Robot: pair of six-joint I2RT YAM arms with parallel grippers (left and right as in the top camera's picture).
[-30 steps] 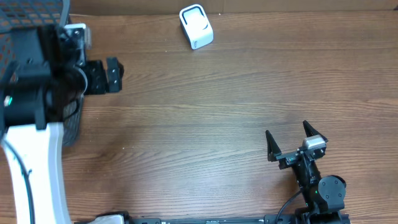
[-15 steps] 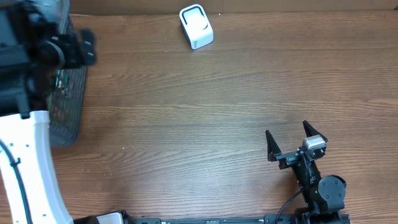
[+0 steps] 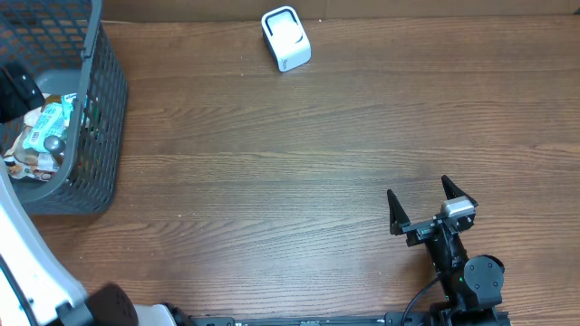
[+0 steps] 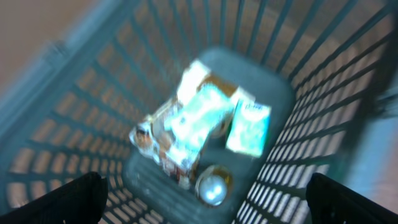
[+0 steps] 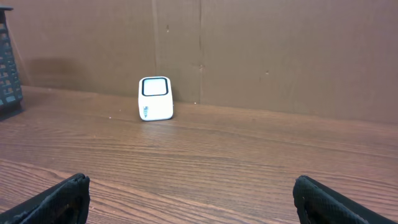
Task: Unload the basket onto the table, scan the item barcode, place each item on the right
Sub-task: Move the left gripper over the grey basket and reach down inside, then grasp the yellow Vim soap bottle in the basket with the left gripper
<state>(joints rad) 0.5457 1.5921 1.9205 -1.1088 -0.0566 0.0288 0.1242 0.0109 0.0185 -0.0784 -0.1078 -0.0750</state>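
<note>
The left end effector (image 4: 202, 185) is wide open and holds nothing. Its two black fingers (image 4: 74, 196) show only in the bottom corners of the left wrist view, far apart. It hangs over a dark basket (image 4: 93, 93) and looks down into it at a slant. This view is blurry.

At the bottom of the basket lies a heap of packets (image 4: 193, 127). They are light blue-green and white, with some brown. A small green and white box (image 4: 249, 127) lies just beside the heap. A round shiny thing (image 4: 211, 186) lies close to both, and I cannot tell what it is.

Seen from above, the basket stands at the far left corner of the brown wooden worktop (image 3: 272, 181). The white part of the left arm (image 3: 36, 263) runs along the left edge.

The right end effector (image 3: 417, 188) is wide open too, with nothing between its fingers. It sits close to the near edge of the worktop, on the right side, and points toward the far edge.

The small white scanner (image 3: 285, 38) stands upright at the far edge, a bit left of the middle. It is well apart from both end effectors and from the basket. Its face with the dark frame looks toward the right end effector. Behind it is a brown cardboard wall (image 5: 249, 50).
</note>
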